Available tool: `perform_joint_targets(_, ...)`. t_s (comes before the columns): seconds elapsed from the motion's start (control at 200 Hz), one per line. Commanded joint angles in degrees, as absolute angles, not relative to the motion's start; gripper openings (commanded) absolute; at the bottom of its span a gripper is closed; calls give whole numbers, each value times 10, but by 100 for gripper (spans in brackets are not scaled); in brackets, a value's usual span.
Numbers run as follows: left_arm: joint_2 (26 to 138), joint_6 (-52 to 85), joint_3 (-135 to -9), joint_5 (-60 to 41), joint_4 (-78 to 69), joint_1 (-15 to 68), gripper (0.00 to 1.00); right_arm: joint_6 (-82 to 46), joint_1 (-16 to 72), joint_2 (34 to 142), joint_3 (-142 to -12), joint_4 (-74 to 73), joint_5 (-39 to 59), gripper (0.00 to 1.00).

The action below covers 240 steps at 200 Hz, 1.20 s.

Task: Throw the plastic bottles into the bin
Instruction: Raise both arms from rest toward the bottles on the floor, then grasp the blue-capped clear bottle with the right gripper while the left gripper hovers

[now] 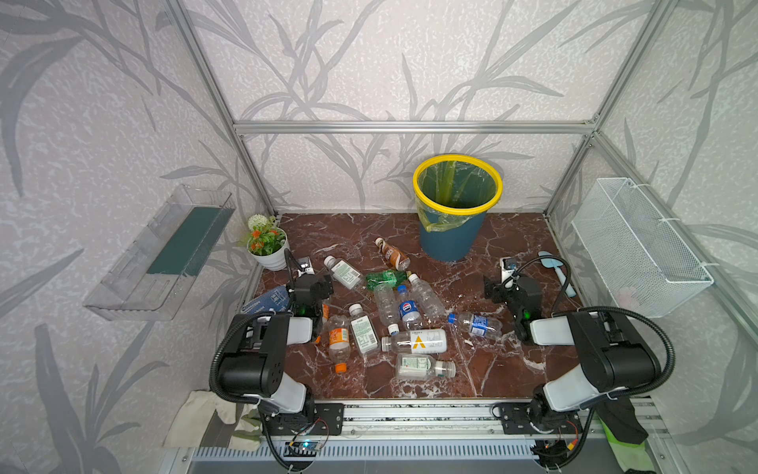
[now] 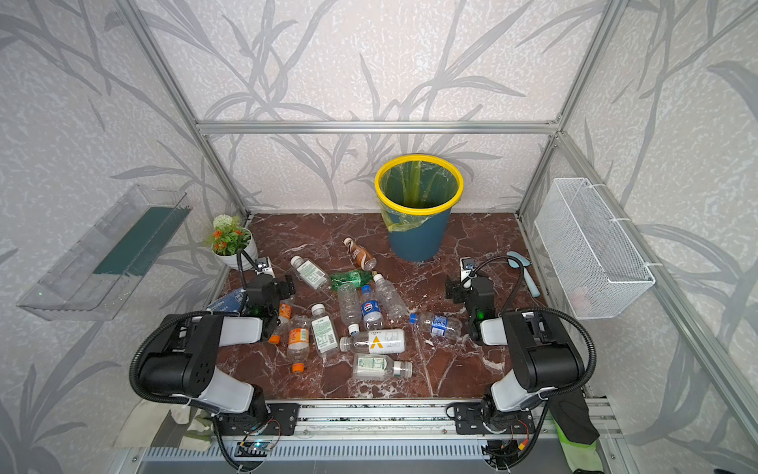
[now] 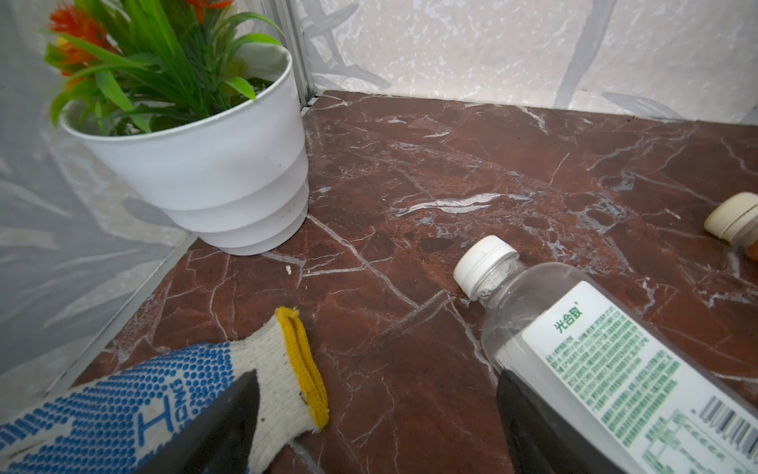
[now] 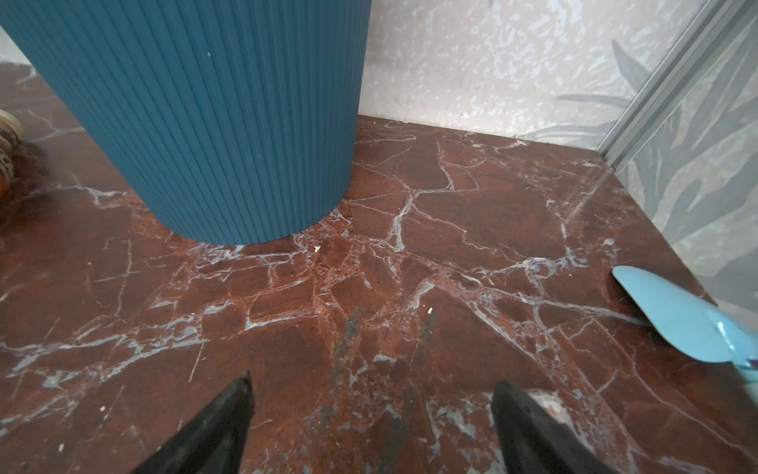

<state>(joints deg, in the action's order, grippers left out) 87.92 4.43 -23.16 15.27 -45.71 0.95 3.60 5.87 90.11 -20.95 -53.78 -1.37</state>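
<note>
A red-brown marble floor (image 1: 492,369) lies between leaf-papered walls (image 1: 369,61). In both top views the bin (image 1: 451,238) stands upright at 1 o'clock by the back wall. The plastic bottles (image 1: 414,341) lie scattered on their sides around the centre, the brown bottle (image 1: 393,254) nearest the bin. The left gripper (image 3: 375,377) hangs at 9 o'clock, jaws wide and empty, between a blue-dotted glove (image 3: 164,390) and a white-capped bottle (image 3: 594,361). A white flower pot (image 3: 213,172) sits at 10 o'clock. The right gripper (image 4: 371,379) hangs at 3 o'clock, jaws wide over bare floor, with a light-blue trowel (image 4: 676,320) toward 2 o'clock.
</note>
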Motion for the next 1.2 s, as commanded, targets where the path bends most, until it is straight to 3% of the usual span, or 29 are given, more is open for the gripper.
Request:
perform_joint_targets(0.0, 847, 19, -238, 131, -450, 8, 86, 32, 56, 891, -223, -534, -18, 75)
perform_joint_targets(0.085, 781, 28, -299, 140, -280, 8, 80, 22, 57, 834, -252, -438, -47, 74)
perform_joint_targets(0.285, 702, 148, -391, 141, -140, 15, 79, -28, 65, 739, -357, -183, -47, 74)
perform_joint_targets(0.425, 696, 224, -529, 58, 73, 28, 78, -39, 90, 715, -442, -9, -9, 75)
perform_joint_targets(0.595, 654, 201, -618, -25, 219, 55, 78, -27, 130, 691, -483, 153, 52, 76)
perform_joint_targets(0.865, 602, 172, -552, -16, 246, 54, 80, 41, 199, 691, -558, 447, 6, 77)
perform_joint_targets(1.195, 642, 197, -568, -70, 273, 45, 80, 136, 260, 734, -577, 534, 69, 82)
